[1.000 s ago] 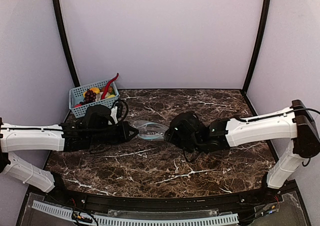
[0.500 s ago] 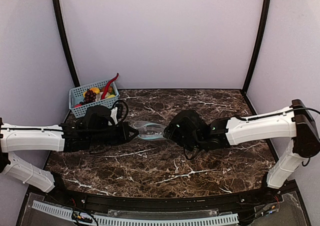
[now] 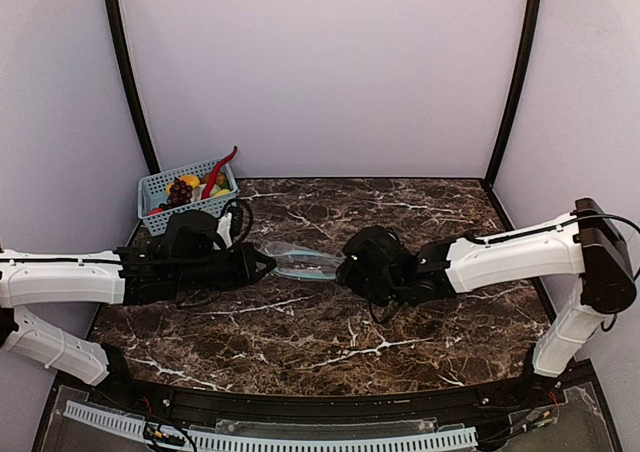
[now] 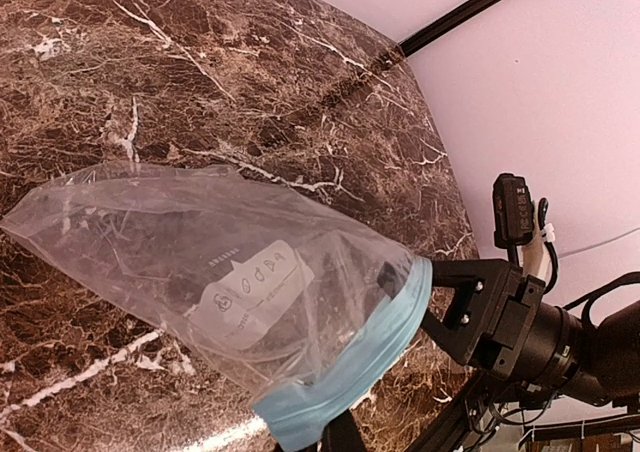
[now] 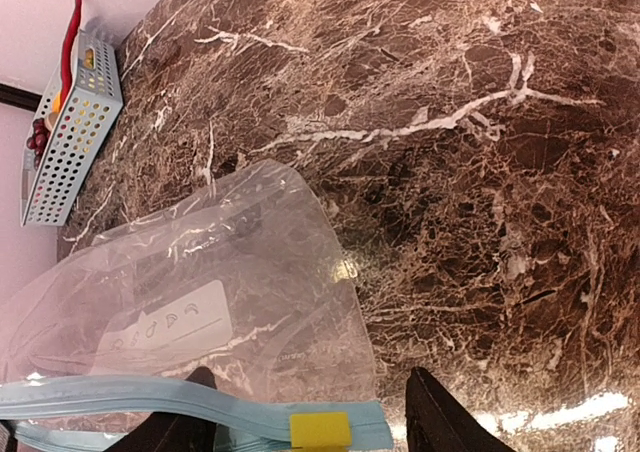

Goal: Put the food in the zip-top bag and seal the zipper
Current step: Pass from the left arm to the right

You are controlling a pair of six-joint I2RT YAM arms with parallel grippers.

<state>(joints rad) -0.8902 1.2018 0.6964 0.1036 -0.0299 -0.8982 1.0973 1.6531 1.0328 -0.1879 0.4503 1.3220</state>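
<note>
Pinching the zipper [image 4: 345,375] with left fingers [image 4: 338,438]; right fingers [image 5: 445,422] straddle its end

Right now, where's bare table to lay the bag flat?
Free: table strip along the near edge; far-right corner. Crowded: far-left corner with the basket; centre, where left gripper and right gripper meet at the bag.

Left arm [image 3: 70,275] and right arm [image 3: 510,255] reach low from the left and right edges of the desk [image 3: 400,212] toward its middle, forearms near level. Left hand [image 3: 268,263] and right hand [image 3: 345,264] face each other, near but apart. Right fingers [image 5: 445,422] stand spread; left fingers mostly hidden.
</note>
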